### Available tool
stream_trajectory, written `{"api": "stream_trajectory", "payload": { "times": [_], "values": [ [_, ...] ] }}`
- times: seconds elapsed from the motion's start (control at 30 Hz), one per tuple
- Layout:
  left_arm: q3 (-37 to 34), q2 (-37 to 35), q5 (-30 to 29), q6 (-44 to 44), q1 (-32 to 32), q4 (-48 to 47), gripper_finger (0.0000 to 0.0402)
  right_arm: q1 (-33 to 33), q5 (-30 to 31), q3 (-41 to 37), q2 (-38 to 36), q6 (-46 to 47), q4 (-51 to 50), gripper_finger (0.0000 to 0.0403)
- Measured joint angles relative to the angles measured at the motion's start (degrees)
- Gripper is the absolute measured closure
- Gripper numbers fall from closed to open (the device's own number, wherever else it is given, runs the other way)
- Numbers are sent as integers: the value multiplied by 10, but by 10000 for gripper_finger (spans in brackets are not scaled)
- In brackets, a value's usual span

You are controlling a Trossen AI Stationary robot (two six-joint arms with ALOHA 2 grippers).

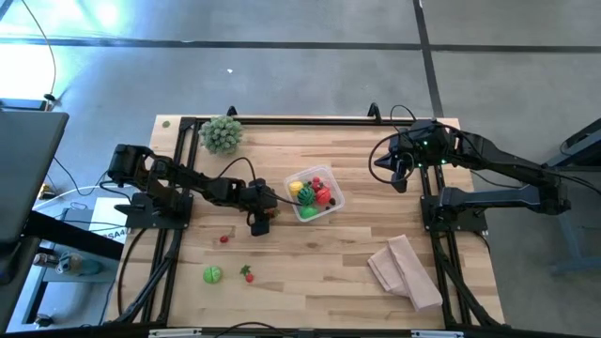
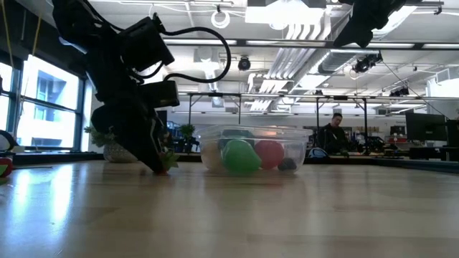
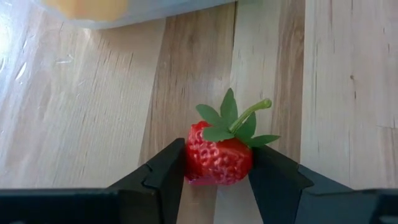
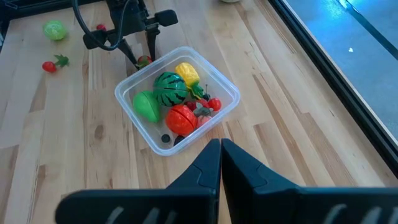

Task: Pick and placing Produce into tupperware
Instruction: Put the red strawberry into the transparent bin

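Your left gripper (image 3: pixel 217 171) pinched a bumpy red toy strawberry (image 3: pixel 219 158) between dark fingers on the pale planked bench (image 1: pixel 319 263), just beside the clear, round-cornered tupperware (image 1: pixel 331 208) near mid-bench. Your right gripper (image 4: pixel 221 155) was closed.

Pale wood table (image 1: pixel 329 263) — matt, glossy dimpled strawberry (image 3: pixel 219 158), clear plastic tupperware (image 4: pixel 177 102)

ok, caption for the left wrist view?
Left gripper closing on a toy strawberry on the wooden table.
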Motion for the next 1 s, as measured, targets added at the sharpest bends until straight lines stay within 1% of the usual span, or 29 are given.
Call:
{"api": "stream_trajectory", "payload": {
  "times": [0.3,0.47,0.63,0.77,1.0],
  "values": [
    [-1,-2,1,-7,0,4,248,0,0,0,0,0,0,399],
    [-1,-22,11,-14,-2,0,248,0,0,0,0,0,0,399],
    [-1,-69,6,-12,-1,1,248,0,0,0,0,0,0,399],
    [-1,-119,-1,7,-1,4,248,0,0,0,0,0,0,399],
    [4,-208,-12,56,0,52,248,0,0,0,0,0,0,399]
  ]
}}
